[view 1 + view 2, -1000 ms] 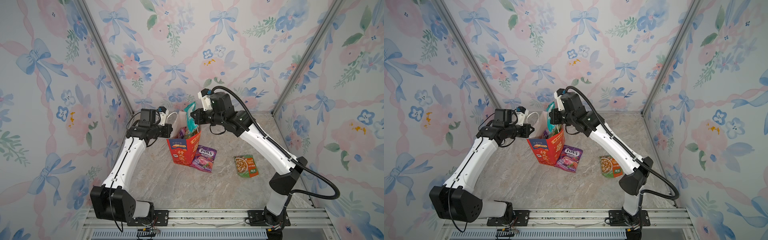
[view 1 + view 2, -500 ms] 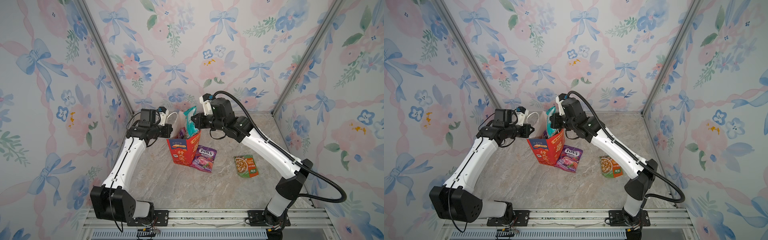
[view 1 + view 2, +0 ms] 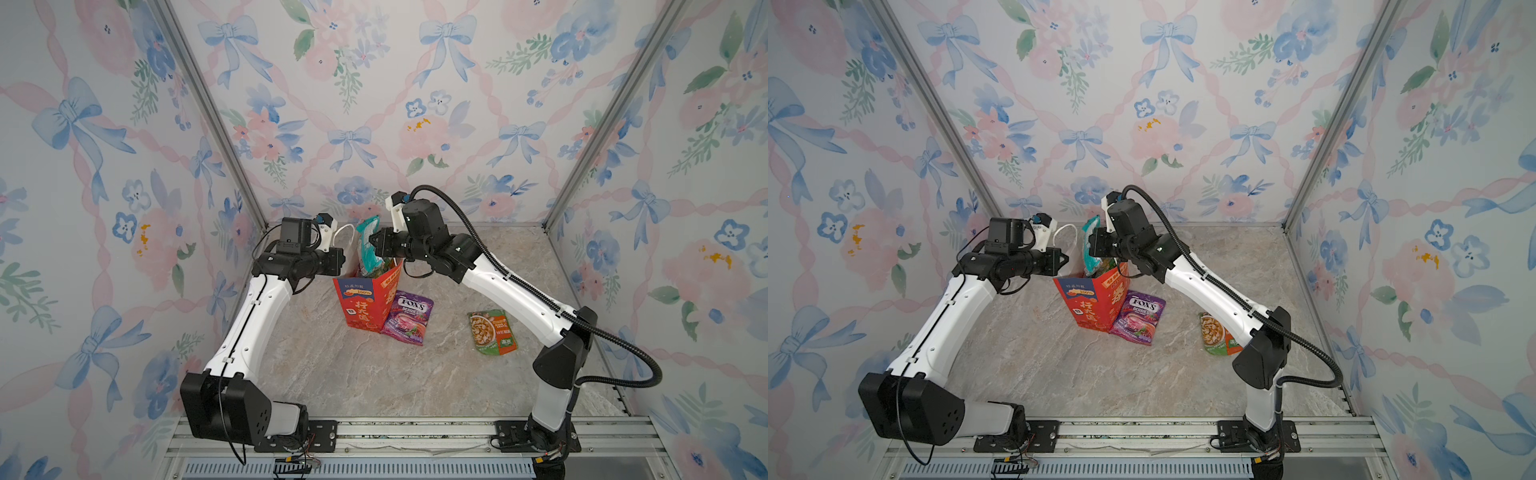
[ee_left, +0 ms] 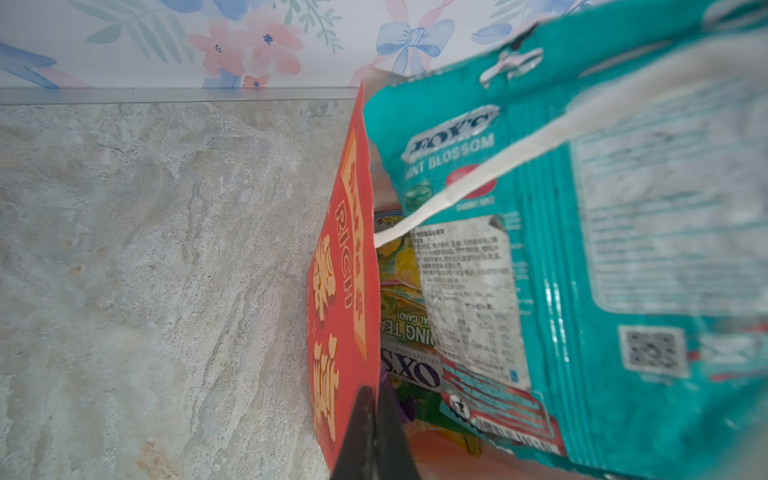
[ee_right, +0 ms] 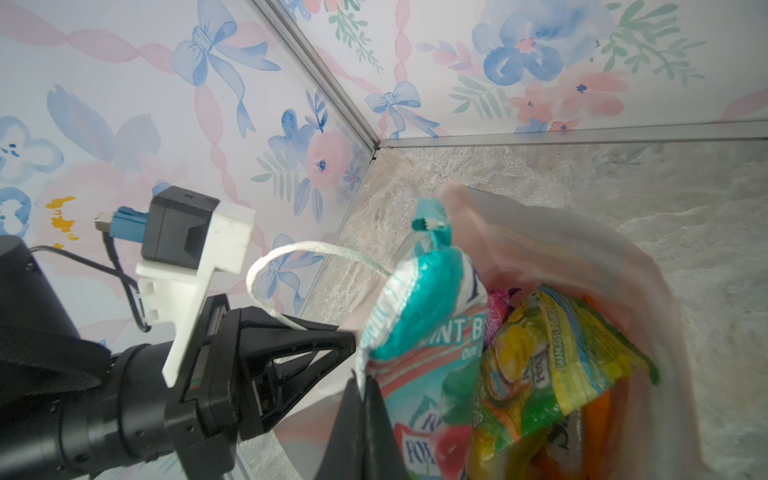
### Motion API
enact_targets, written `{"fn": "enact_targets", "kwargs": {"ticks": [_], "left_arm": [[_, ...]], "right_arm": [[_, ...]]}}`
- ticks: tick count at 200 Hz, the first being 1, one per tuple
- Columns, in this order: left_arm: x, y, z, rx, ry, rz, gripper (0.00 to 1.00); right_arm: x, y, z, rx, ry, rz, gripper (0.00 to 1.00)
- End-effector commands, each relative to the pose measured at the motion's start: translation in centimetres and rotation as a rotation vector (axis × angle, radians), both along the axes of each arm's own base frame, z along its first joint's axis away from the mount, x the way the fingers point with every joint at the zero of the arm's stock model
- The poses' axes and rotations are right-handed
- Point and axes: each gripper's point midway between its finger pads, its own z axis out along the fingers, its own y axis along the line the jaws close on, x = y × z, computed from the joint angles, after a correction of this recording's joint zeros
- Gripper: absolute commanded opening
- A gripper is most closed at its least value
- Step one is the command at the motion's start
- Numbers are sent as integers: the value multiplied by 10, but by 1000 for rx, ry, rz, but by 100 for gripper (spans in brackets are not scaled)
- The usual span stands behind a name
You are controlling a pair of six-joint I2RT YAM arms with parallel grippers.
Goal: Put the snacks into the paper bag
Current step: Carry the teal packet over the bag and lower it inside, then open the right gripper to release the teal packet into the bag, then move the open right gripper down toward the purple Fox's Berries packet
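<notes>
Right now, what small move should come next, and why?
Probably lower the right fingers a little, then open them: they pinch the glossy teal candy packet, whose top stands well above the rim of the upright red-orange paper carrier bag, while the left fingers hold the bag's side wall.

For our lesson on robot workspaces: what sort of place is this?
Probably a robot test booth: wallpapered panels in metal framing, left arm and right arm bolted to a rail, marble-look tabletop.

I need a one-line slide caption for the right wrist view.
Right gripper holds a teal packet in the mouth of the paper bag.
</notes>
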Motion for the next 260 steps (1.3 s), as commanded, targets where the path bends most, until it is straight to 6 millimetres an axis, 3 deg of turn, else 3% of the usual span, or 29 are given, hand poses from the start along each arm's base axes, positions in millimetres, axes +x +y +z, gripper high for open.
{"fn": "enact_targets", "kwargs": {"ticks": [1,75,87,115,129,179,195,198,207,260], "left_arm": [[-7,0,8,0,-20,-17,0],[-8,3,8,11,-26,-15,0],[-8,3,7,12,-25,-15,0],[-8,5,7,15,-26,-13,0],[-9,6,7,16,-29,-10,0],[-9,7,7,15,-25,-7,0],[-9,7,6,13,-25,-5,0],[-9,7,7,12,-26,-6,0],[-9,7,8,11,-27,-4,0],[-9,7,8,9,-26,-2,0]], "right_arm": [[0,11,43,105,-63,8,0],[4,14,36,103,-50,-2,0],[2,12,37,103,-51,-1,11],[-3,0,42,87,-75,-15,57],[-6,-10,45,74,-91,-28,71],[-25,-38,58,50,-162,-22,88],[-29,-41,49,26,-162,-11,92],[-34,-47,58,37,-175,-8,93],[-38,-52,59,35,-180,-5,94],[-63,-95,33,4,-163,-66,97]]}}
